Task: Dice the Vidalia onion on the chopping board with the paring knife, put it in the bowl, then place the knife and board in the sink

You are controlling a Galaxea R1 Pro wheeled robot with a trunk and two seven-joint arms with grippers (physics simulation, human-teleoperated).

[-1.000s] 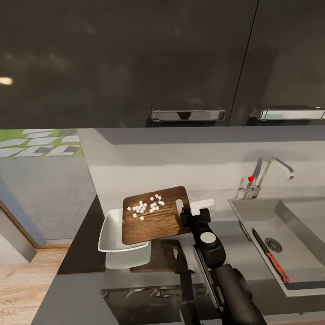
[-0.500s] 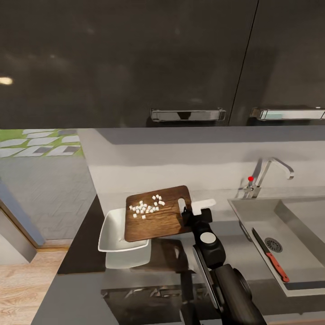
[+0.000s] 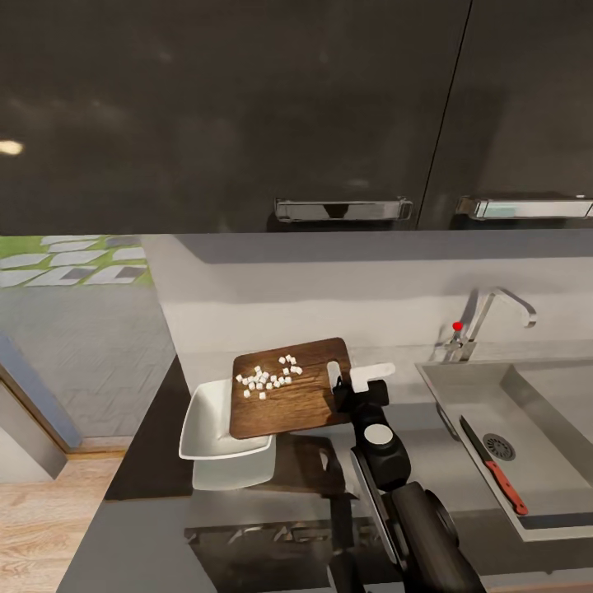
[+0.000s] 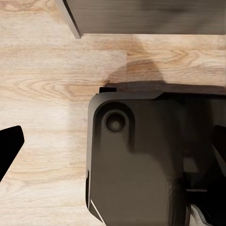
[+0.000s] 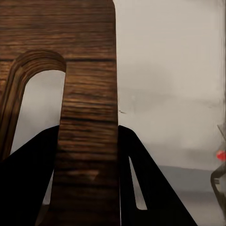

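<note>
My right gripper (image 3: pixel 340 385) is shut on the slot end of the brown chopping board (image 3: pixel 288 399) and holds it above the countertop (image 3: pixel 140 469). The board's far end overhangs the white bowl (image 3: pixel 200 420). Several small white pieces of diced onion (image 3: pixel 265 377) lie on the board's upper half. In the right wrist view the board (image 5: pixel 87 117) passes between my dark fingers (image 5: pixel 28 174). The red-handled paring knife (image 3: pixel 492 464) lies in the grey sink (image 3: pixel 461 387) beside the drain. My left gripper's finger (image 4: pixel 9 146) hangs over wooden floor.
The chrome tap (image 3: pixel 487 317) with its red knob stands behind the sink. Dark wall cabinets (image 3: pixel 247 107) hang just above the backsplash. The counter's left end (image 3: pixel 123 486) drops to wooden floor. My own dark base (image 4: pixel 141 160) lies under the left wrist.
The board has shifted slightly to the right over the bowl, still held by my right gripper. The diced pieces have stayed on it.
</note>
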